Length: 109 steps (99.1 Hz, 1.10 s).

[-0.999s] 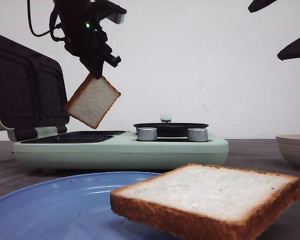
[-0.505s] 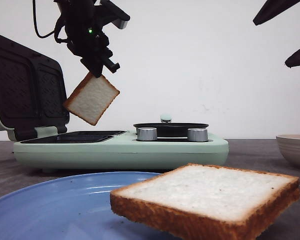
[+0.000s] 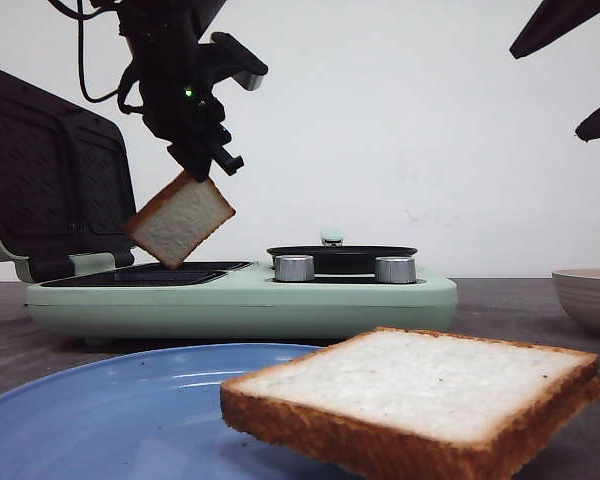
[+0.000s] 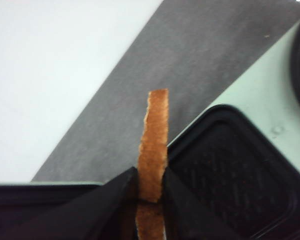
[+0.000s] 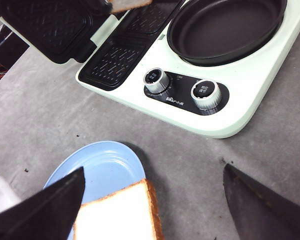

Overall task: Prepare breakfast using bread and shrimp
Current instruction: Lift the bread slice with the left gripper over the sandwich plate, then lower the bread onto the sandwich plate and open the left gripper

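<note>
My left gripper (image 3: 196,172) is shut on one corner of a bread slice (image 3: 180,222). The slice hangs tilted just above the dark grill plates (image 3: 150,272) of a mint-green sandwich maker (image 3: 240,300). In the left wrist view the slice shows edge-on as a brown crust (image 4: 155,130) pinched in the gripper (image 4: 150,176). The second bread slice (image 3: 420,395) lies on the edge of a blue plate (image 3: 90,410) at the front. My right gripper (image 3: 580,75) is open and empty, high above this slice (image 5: 117,215). No shrimp is in view.
The sandwich maker's lid (image 3: 50,170) stands open at the left. A black round pan (image 5: 225,27) sits on its right half, with two metal knobs (image 5: 155,80) in front. A beige bowl (image 3: 590,295) stands at the right edge.
My left gripper has moved down and slightly right with the bread slice, bringing it close to the grill plates. My right gripper has shifted a little down.
</note>
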Available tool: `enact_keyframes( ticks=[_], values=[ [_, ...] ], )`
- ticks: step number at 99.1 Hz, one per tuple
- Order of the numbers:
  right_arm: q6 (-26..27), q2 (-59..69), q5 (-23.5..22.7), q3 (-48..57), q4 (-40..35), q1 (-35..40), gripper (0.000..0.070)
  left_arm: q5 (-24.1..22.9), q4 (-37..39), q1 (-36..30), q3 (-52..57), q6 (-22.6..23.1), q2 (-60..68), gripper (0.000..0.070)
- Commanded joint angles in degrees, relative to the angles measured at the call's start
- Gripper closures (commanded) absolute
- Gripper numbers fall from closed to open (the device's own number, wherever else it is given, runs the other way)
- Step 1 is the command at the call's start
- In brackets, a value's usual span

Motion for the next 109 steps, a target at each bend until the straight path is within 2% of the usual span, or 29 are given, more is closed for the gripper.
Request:
enact_keyframes(
  ticks=[1,33,39,50,56,73,101,105,109],
  values=[
    [-0.74,0.37,0.02,0.87,0.48,0.28,0.015,0.52,-0.48,-0.28,1.27,0.5,2.38,0.0698],
    [-0.96,0.37,0.04,0.87,0.48,0.28,0.015,0.96,-1.79,-0.37,1.27,0.04,3.91,0.0684],
    [-0.96,0.37,0.04,0.87,0.48,0.28,0.015,0.74,-1.79,-0.37,1.27,0.02,3.91,0.0574],
    [-0.96,0.37,0.07,0.87,0.5,0.28,0.015,0.33,-1.77,-0.37,1.27,0.0,3.91,0.026],
    [-0.94,0.37,0.04,0.87,0.5,0.28,0.015,0.33,-1.75,-0.37,1.27,-0.02,3.91,0.0181],
    [-0.92,0.37,0.04,0.87,0.48,0.28,0.015,-1.22,-1.68,-0.72,1.53,-0.13,3.82,0.0178],
    [-0.92,0.37,0.04,0.87,0.52,0.28,0.015,-0.87,-1.01,-1.62,1.6,-0.48,1.14,0.0175],
    [-0.92,0.37,0.04,0.87,0.55,0.28,0.015,-0.5,-0.77,-1.7,1.6,-0.59,0.61,0.0157],
    [-0.92,0.37,0.04,0.87,0.55,0.28,0.015,-0.5,-0.07,-1.92,1.6,-0.81,0.37,0.0101]
  ],
)
